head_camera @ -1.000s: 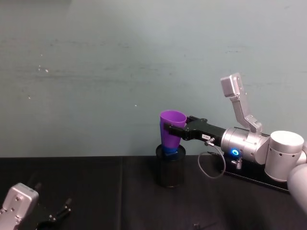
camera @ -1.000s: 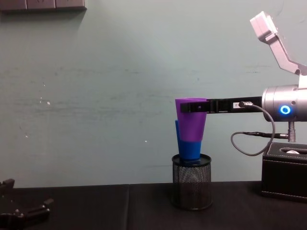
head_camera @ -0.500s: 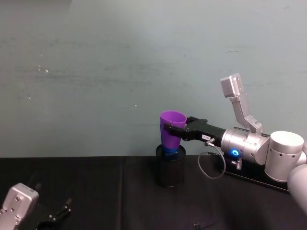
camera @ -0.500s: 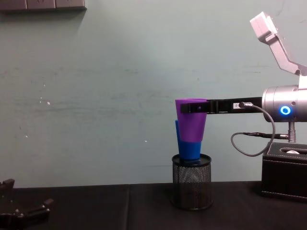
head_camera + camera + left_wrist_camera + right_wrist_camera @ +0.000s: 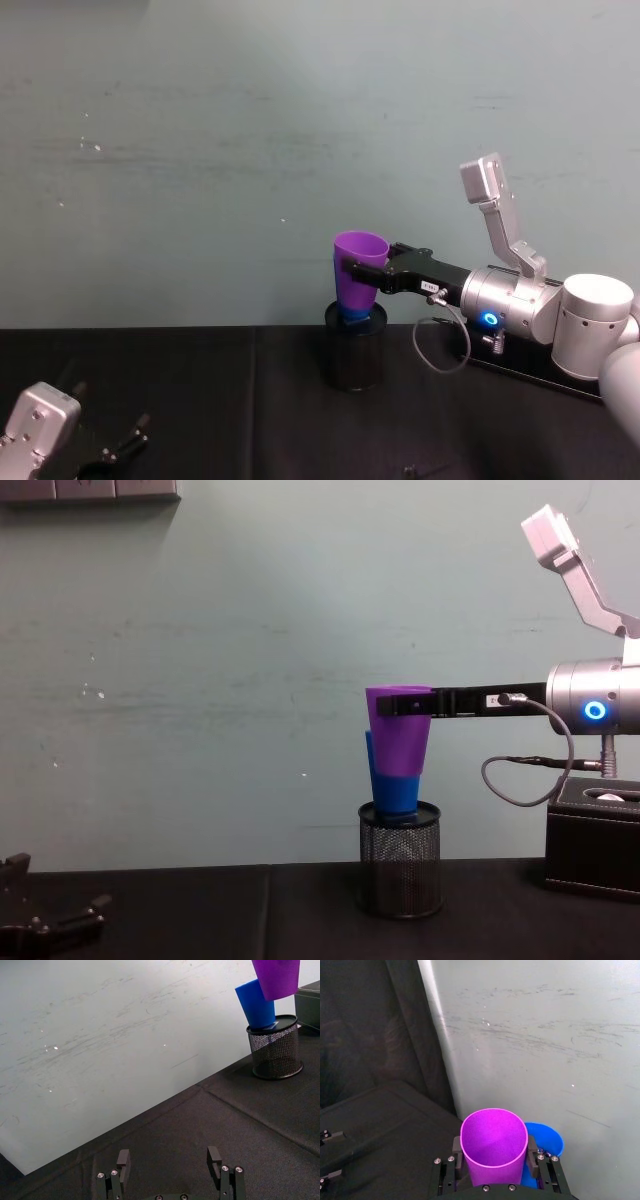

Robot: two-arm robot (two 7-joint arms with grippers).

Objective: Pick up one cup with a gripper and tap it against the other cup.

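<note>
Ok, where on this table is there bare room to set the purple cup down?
The widest bare stretch of black table lies between the left gripper and the mesh holder. A narrower gap sits between the holder and the black box. It is crowded at the holder, where the right gripper holds the purple cup beside the blue cup.

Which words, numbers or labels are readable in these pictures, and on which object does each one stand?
Too small to read: white label on the right gripper.
No text: purple cup, blue cup, black mesh pen holder.
No text: left gripper, parked low on the left.
</note>
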